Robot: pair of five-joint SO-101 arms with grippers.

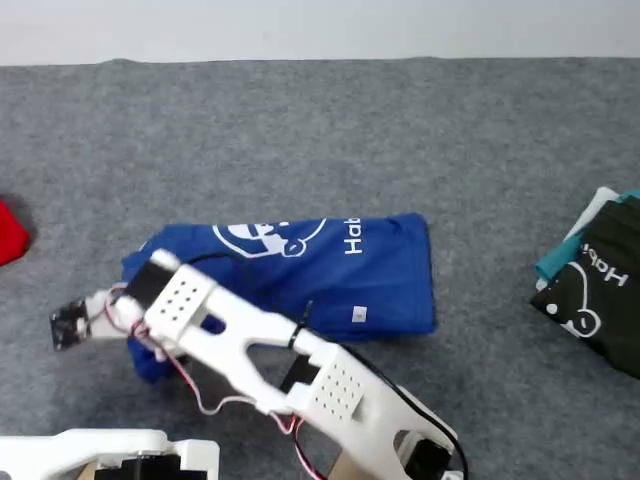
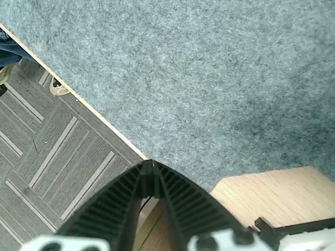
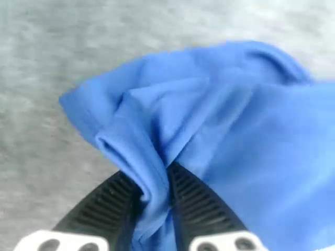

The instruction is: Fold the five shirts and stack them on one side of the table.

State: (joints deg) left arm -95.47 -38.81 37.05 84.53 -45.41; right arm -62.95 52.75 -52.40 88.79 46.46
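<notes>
You had your right gripper clamped on a bunched fold of the one blue shirt. It was a soft, smooth knit, and the rest of it lay flat and oblong away from the gripper. Your left gripper was closed on nothing, its two ribbed black fingers pressed together over the edge of the felted grey table. Well beyond the shirt's far end sat one folded pile, black on top with teal and white beneath. One red cloth lay on the opposite side.
</notes>
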